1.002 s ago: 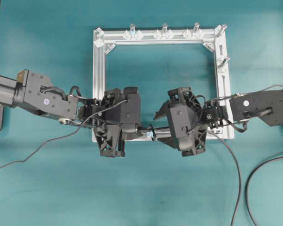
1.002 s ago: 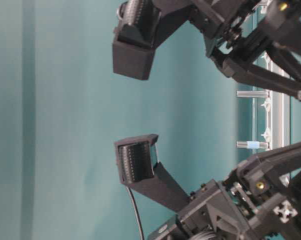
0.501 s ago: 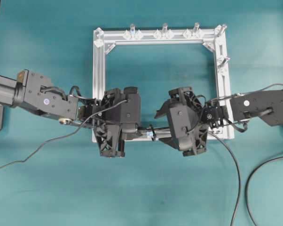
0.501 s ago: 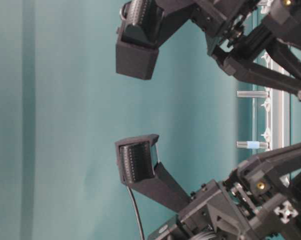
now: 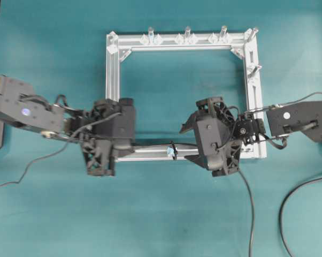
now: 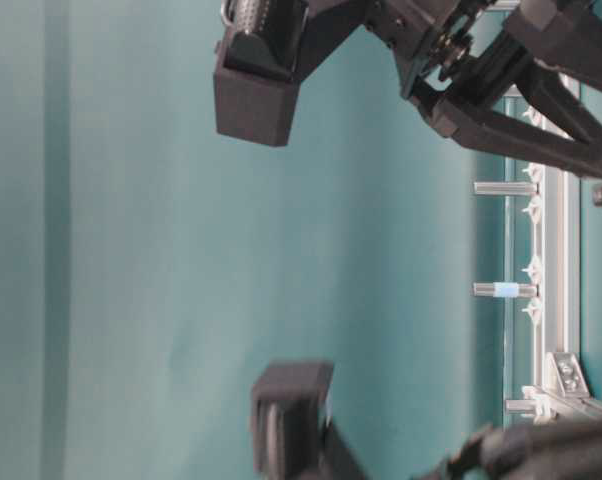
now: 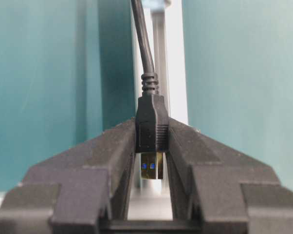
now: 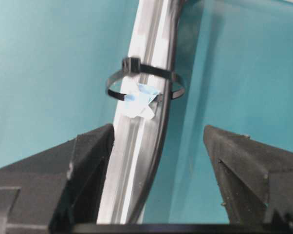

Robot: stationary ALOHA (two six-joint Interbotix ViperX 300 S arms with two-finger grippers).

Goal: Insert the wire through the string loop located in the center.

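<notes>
We judge the threading done: the wire (image 8: 158,117) already runs through the string loop (image 8: 145,80) along the frame's bar (image 5: 150,153) nearest the worktop's front edge. Our left tool (image 7: 151,161) clamps the plug; our right tool (image 8: 156,161) stands open.

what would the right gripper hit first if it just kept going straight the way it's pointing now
Probably the string loop on the aluminium bar. The right gripper is open and straddles the bar and the wire lying along it, with the loop straight ahead. Depth is hard to judge.
</notes>
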